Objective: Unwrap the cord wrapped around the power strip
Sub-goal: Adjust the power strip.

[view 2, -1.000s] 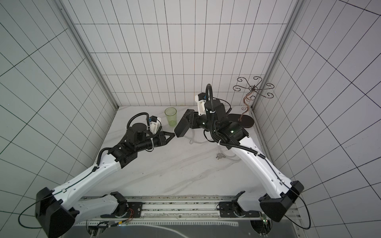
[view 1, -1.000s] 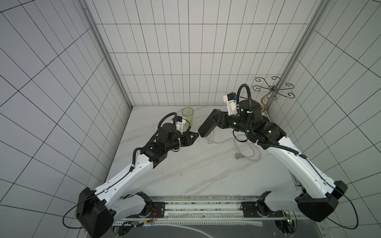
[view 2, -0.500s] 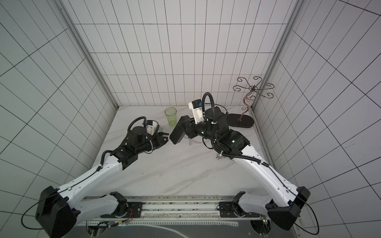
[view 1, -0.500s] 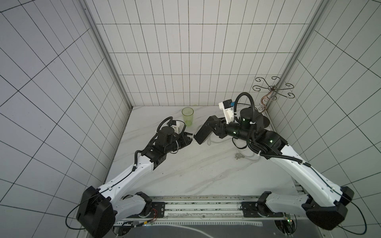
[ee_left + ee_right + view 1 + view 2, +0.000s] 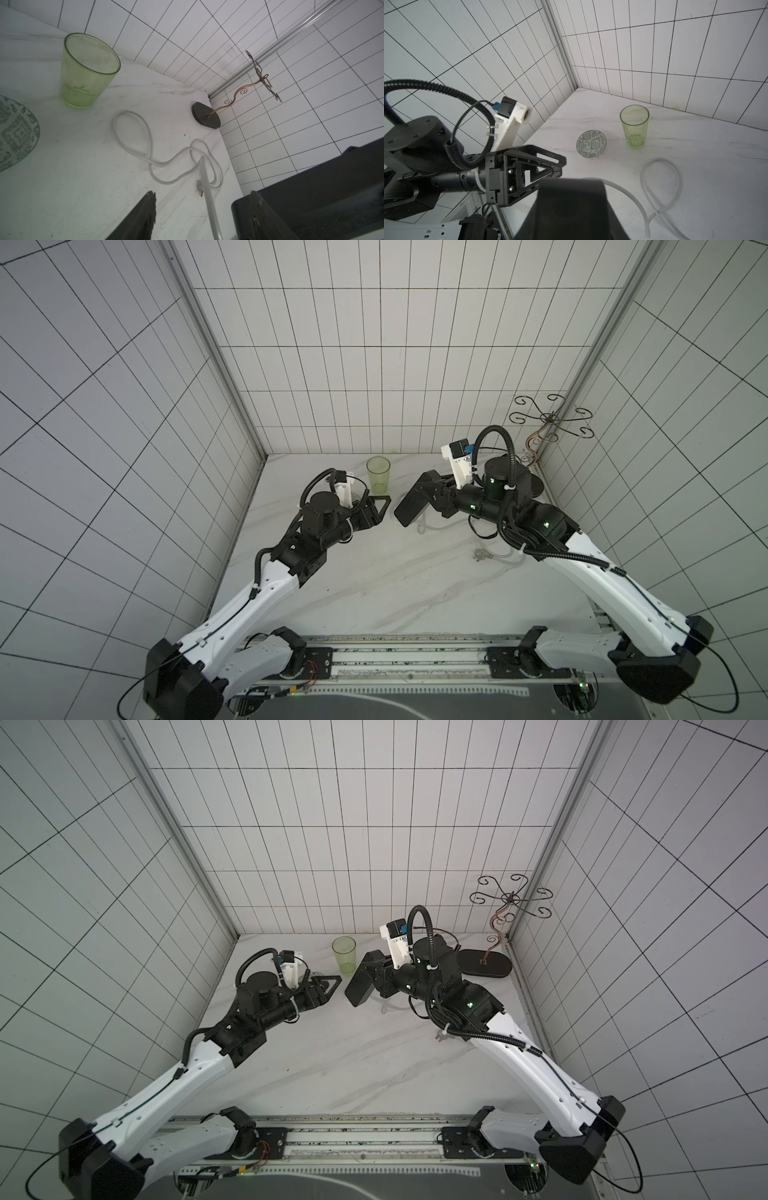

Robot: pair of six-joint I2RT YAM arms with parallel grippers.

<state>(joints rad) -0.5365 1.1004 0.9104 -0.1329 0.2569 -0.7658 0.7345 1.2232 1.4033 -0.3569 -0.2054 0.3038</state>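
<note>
The right pincer [image 5: 438, 495] is clamped on one end of the power strip [image 5: 413, 506], a flat black plastic bar with rounded corners. It holds the strip tilted above the marble-veined surface [image 5: 374, 593], with the free end just short of the left pincer [image 5: 384, 509], whose triangular jaws stand apart. The cord [image 5: 145, 135], smooth, white and round in section, lies in loose loops beneath the right pincer and ends in a small grey plug [image 5: 478, 567].

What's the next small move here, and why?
Probably bring the left gripper to the free end of the power strip, which the right gripper holds raised: the cord lies in loose loops, no turns show on the strip, and the left gripper stands open, holding nothing.
</note>
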